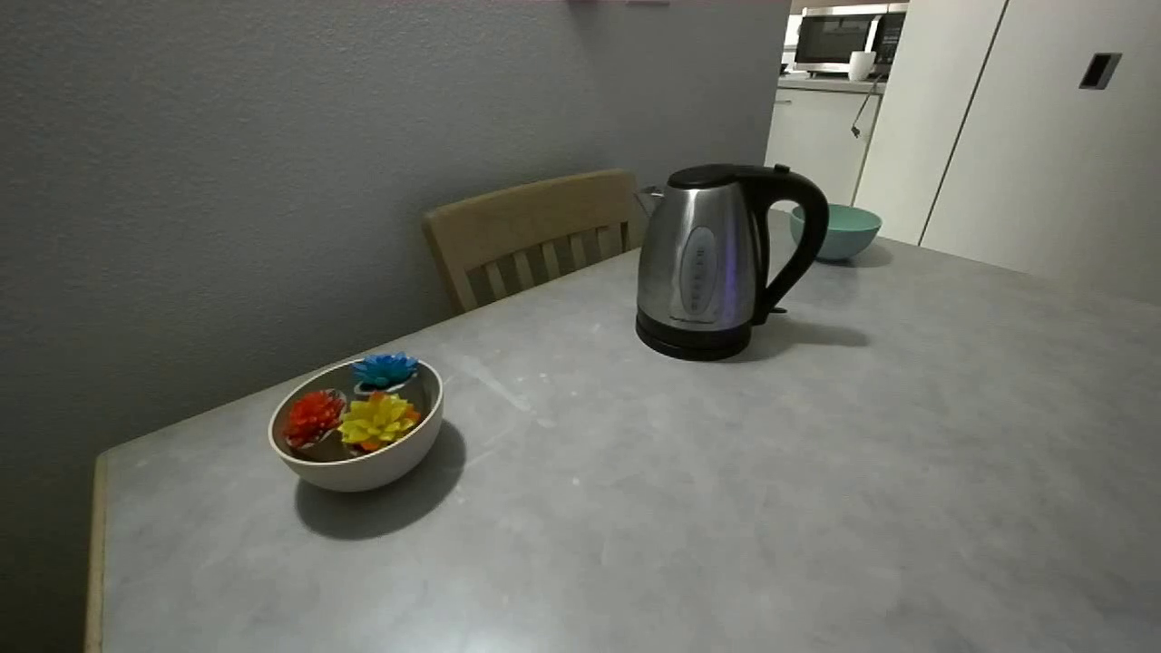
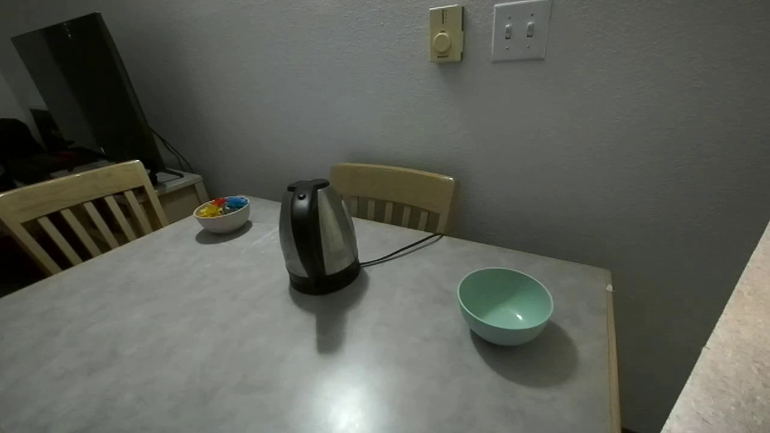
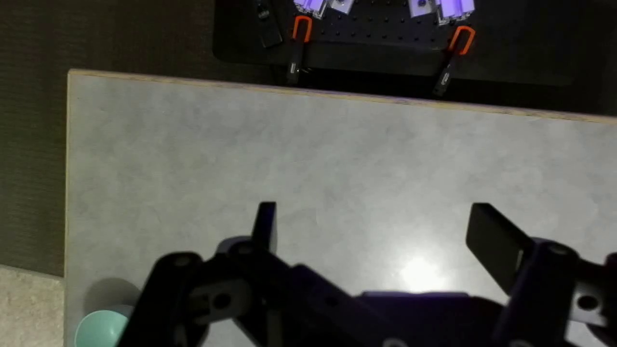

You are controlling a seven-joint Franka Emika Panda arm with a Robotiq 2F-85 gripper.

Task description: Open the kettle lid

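A steel kettle (image 1: 667, 272) with a black base and black handle stands upright on the grey table (image 1: 580, 508). Its black lid (image 1: 703, 176) lies flat and shut on top, with the handle joining at its edge. The kettle (image 2: 338, 237) also shows in an exterior view with its handle facing that camera and its lid (image 2: 320, 183) partly behind the handle top. My gripper (image 3: 375, 206) shows only in the wrist view. It is open with its fingers wide apart, nothing between them, above the table. The kettle is out of the wrist view.
A white bowl (image 1: 399, 461) holds red, blue and yellow flowers. A green bowl (image 2: 505, 322) stands near the table end; it also shows in the wrist view (image 3: 99, 330). A black cord (image 2: 402, 251) runs from the kettle base. Chairs (image 2: 394, 180) stand at the table edges.
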